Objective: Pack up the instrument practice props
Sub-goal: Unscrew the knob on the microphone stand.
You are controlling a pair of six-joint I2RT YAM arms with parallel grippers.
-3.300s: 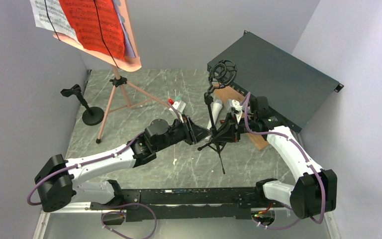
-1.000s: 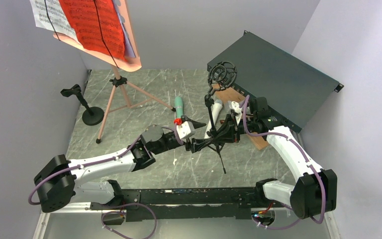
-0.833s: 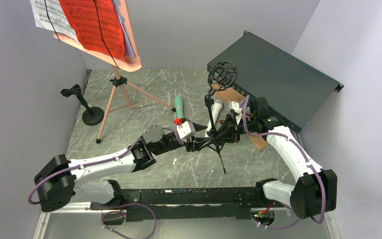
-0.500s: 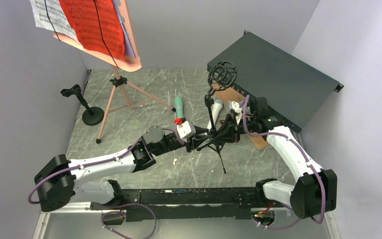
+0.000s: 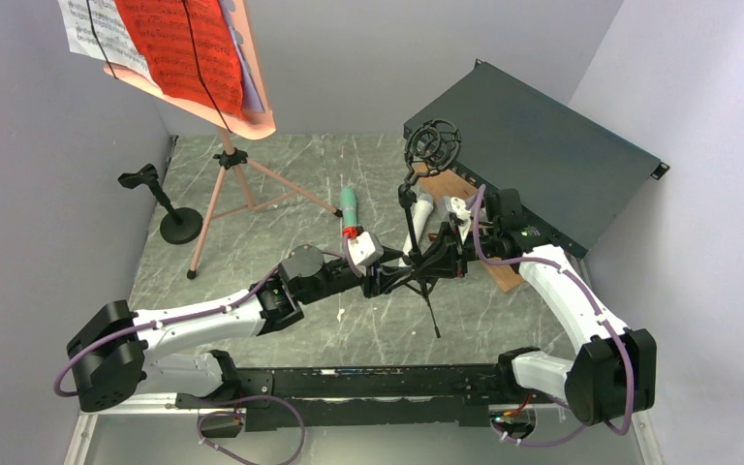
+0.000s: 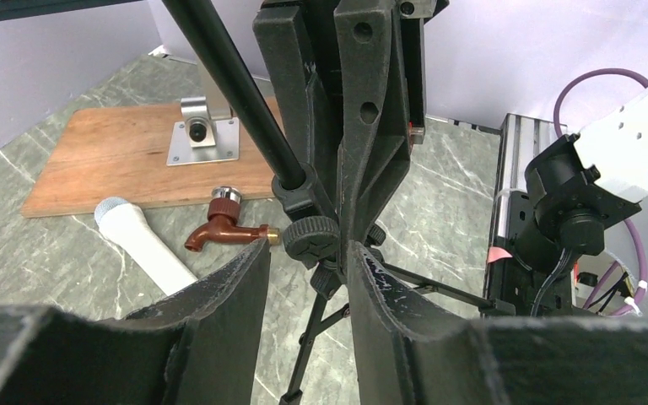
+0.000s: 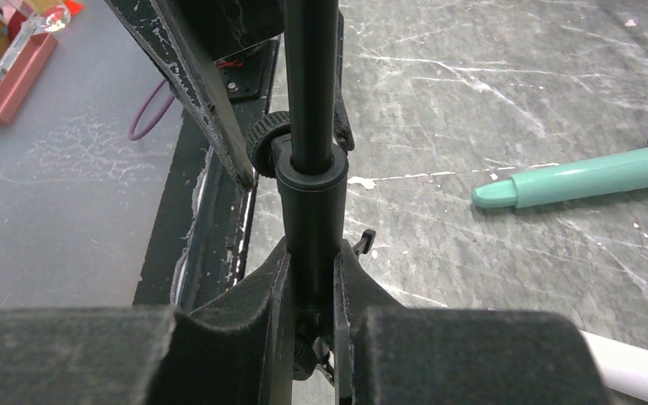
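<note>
A black microphone mount on tripod legs (image 5: 410, 208) stands mid-table, its shock ring (image 5: 433, 145) on top. My right gripper (image 5: 443, 260) is shut on its pole (image 7: 312, 186). My left gripper (image 6: 306, 249) is open, and its fingertips flank the stand's knob (image 6: 312, 239) without clamping it. The green microphone (image 5: 349, 205) and the white microphone (image 5: 418, 215) lie on the table behind. A second black mount (image 5: 179, 225) with a round base stands at the left. The pink music tripod (image 5: 228, 165) holds the white, red and lavender pages (image 5: 179, 48).
A large dark green box (image 5: 533, 160) leans at the back right. A wooden board (image 6: 110, 160) with a metal bracket (image 6: 207, 139) lies below it, and a small brown tap (image 6: 219, 232) lies beside the white microphone (image 6: 143, 249). Grey walls enclose both sides.
My left gripper has moved right and slightly back up to the stand's joint, and its jaws stand narrower than a second ago. The right gripper and the stand have not moved.
</note>
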